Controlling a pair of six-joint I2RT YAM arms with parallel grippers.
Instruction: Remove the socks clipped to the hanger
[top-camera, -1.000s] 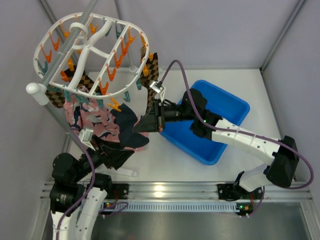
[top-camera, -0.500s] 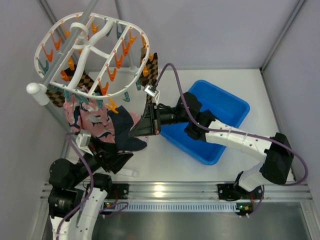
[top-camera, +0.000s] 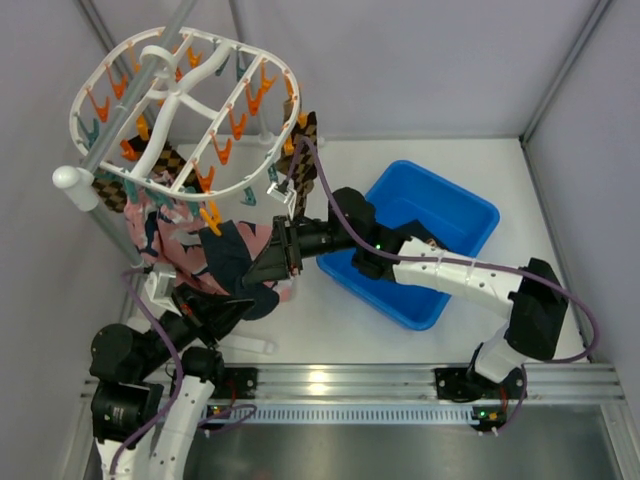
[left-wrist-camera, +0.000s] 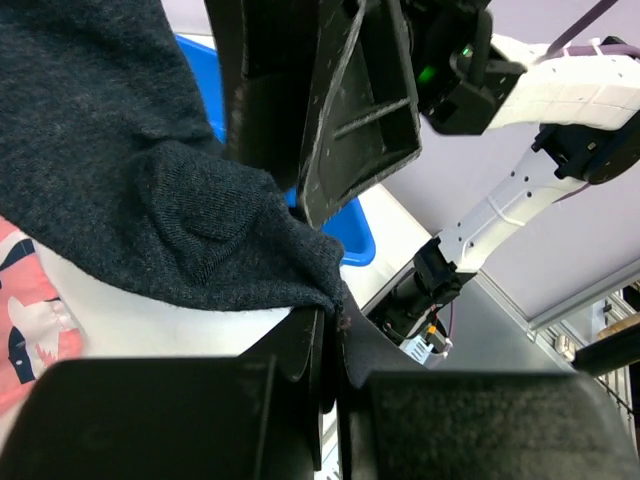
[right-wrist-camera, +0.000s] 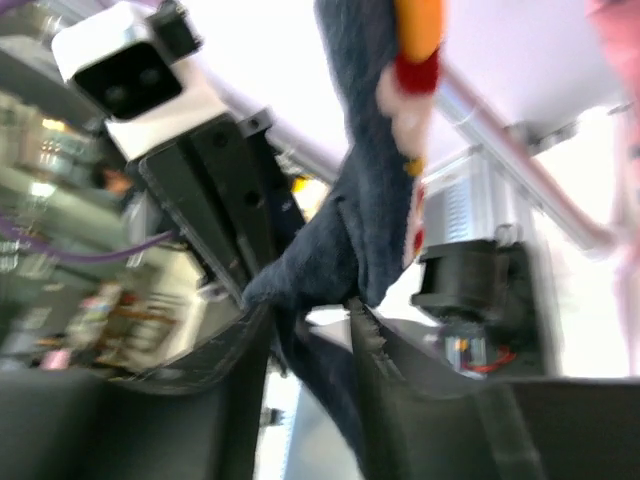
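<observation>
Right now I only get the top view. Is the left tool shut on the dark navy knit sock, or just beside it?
Observer: Left wrist view: the left tool is shut, with the edge of the dark navy knit sock pinched between its fingers.
Operator: Right tool?
Observer: Right wrist view: the right tool has its jaws apart, and the same sock hangs between them.
Operator: Is the sock off its clip?
Observer: Cannot tell. That view is blurred, but an orange plastic clip lies against the sock above the tool.
</observation>
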